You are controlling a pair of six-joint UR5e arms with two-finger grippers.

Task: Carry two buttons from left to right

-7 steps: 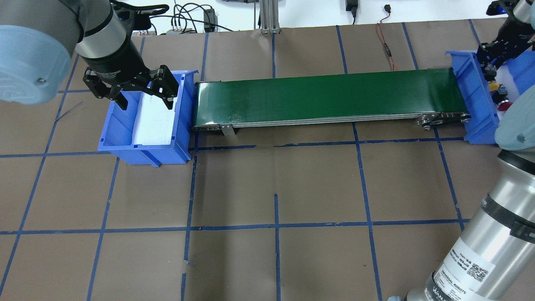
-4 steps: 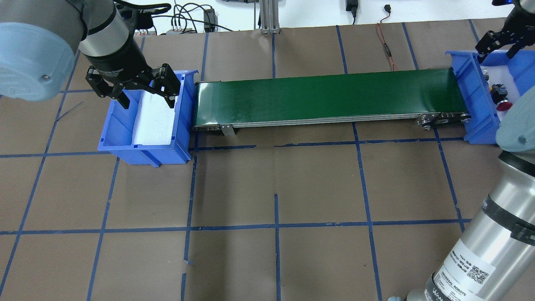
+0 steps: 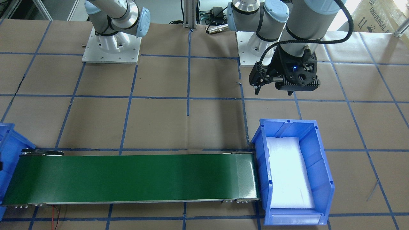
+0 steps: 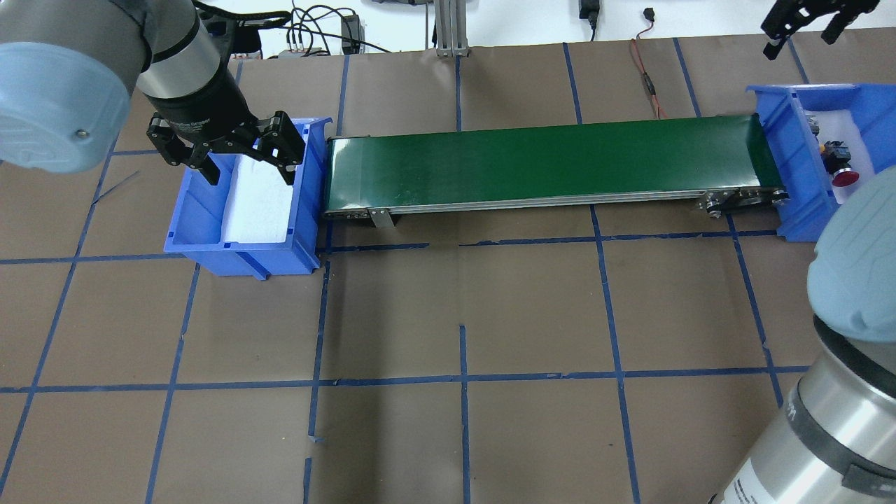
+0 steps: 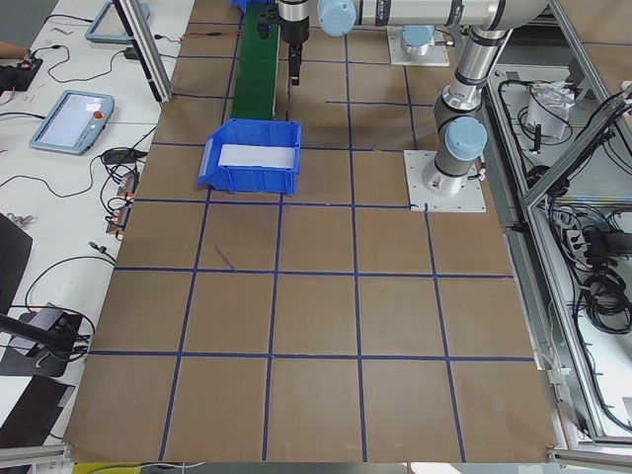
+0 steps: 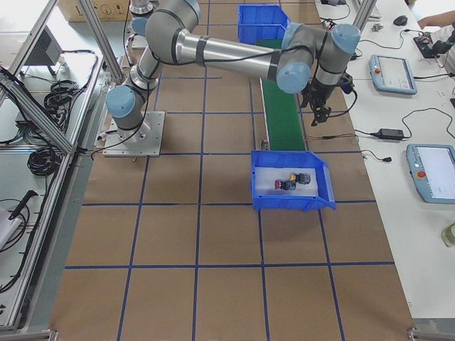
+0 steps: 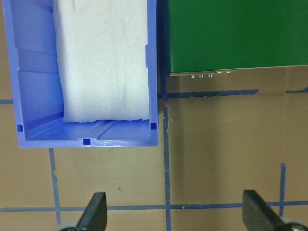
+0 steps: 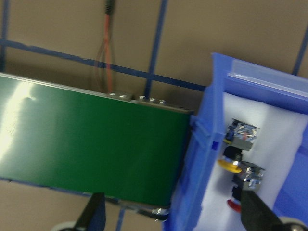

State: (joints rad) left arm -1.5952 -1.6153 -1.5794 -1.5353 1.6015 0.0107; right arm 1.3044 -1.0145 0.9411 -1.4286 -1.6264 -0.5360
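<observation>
Front: left gripper (image 3: 273, 91) is hovering, fingers apart, holding nothing.
L wrist: left bin (image 7: 29, 72) is sitting ahead of the fingertips, no btns in it.
Overhead: right gripper (image 4: 801, 28) is hanging empty, fingers apart, right bin (image 4: 798, 203) near them.
R wrist: red button (image 8: 235, 204) and yellow button (image 8: 230, 162) are lying in that bin, under the fingers.
Risk: you're prob. looking at a done job; dipping in now could be knocking btns out.

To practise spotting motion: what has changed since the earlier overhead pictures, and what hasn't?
The right gripper, open, rose out of the right bin and drew away. The red button and yellow button stayed in it; the left gripper stayed open near the left bin.
</observation>
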